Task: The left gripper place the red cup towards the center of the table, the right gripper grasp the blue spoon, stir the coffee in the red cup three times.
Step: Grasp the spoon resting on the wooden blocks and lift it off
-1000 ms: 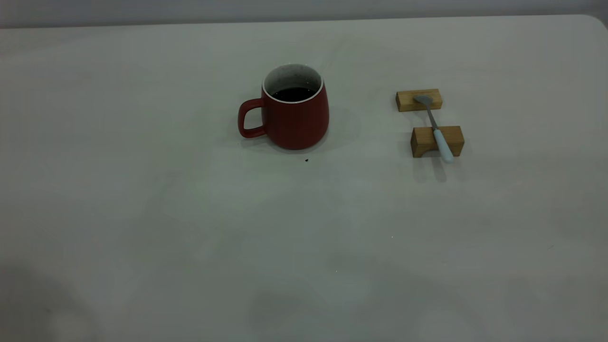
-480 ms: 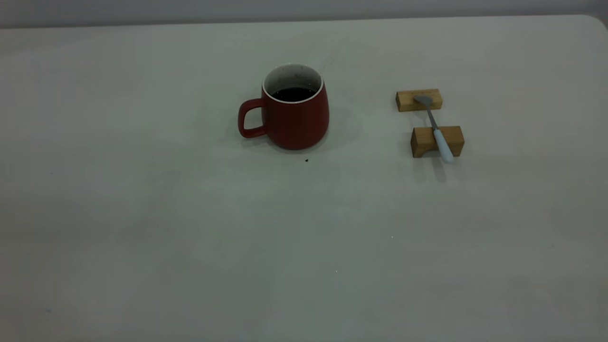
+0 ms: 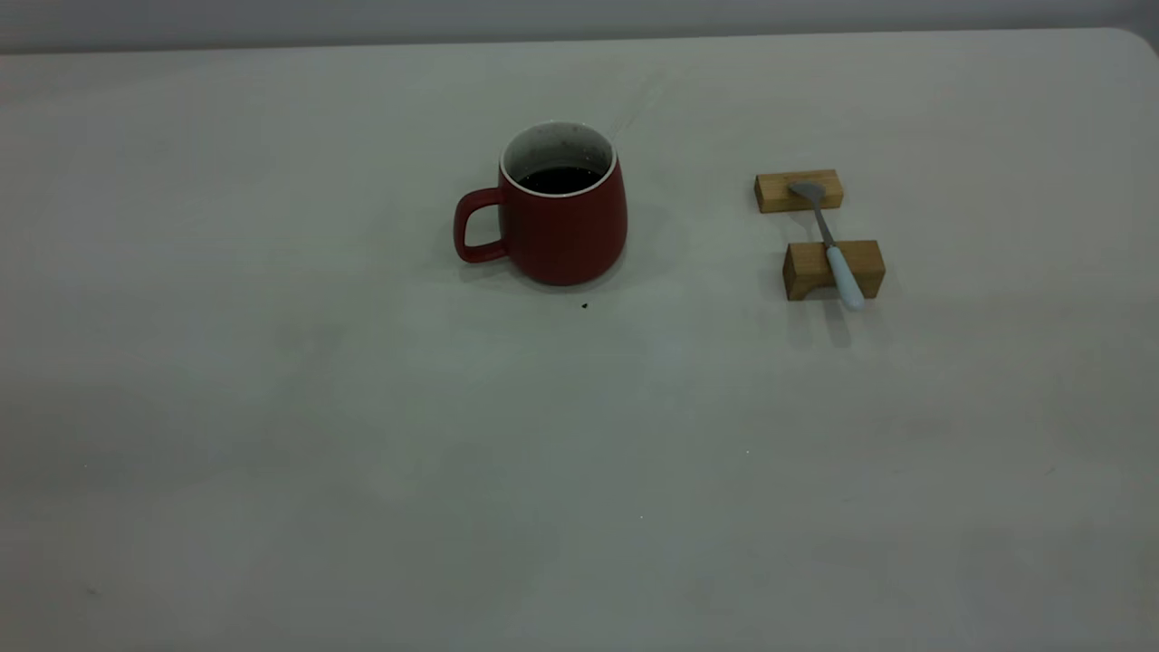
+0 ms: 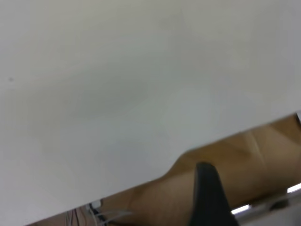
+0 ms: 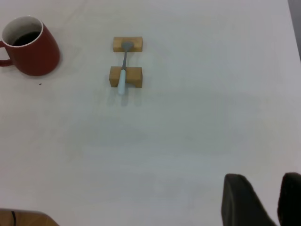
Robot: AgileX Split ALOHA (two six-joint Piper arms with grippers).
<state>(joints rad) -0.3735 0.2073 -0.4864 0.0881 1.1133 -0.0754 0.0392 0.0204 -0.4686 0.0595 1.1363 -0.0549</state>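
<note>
Lying well ahead of the black two-fingered right gripper (image 5: 267, 201), fingers parted and empty: slim grey-metal blue spoon (image 5: 123, 70), bridging two tan wooden blocks (image 5: 134, 77). Pointing its pale handle back toward that gripper, long axis running straight away. Moving past the off-white table (image 4: 141, 70) edge: left gripper (image 4: 209, 197).

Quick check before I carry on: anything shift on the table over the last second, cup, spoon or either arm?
Only the left arm moved. The red cup stands where it was with the coffee in it, handle toward the left arm's side. The blue spoon lies untouched across the two wooden blocks. Neither arm enters the exterior view; the right gripper is far from the spoon, and the left gripper is off the table edge.
</note>
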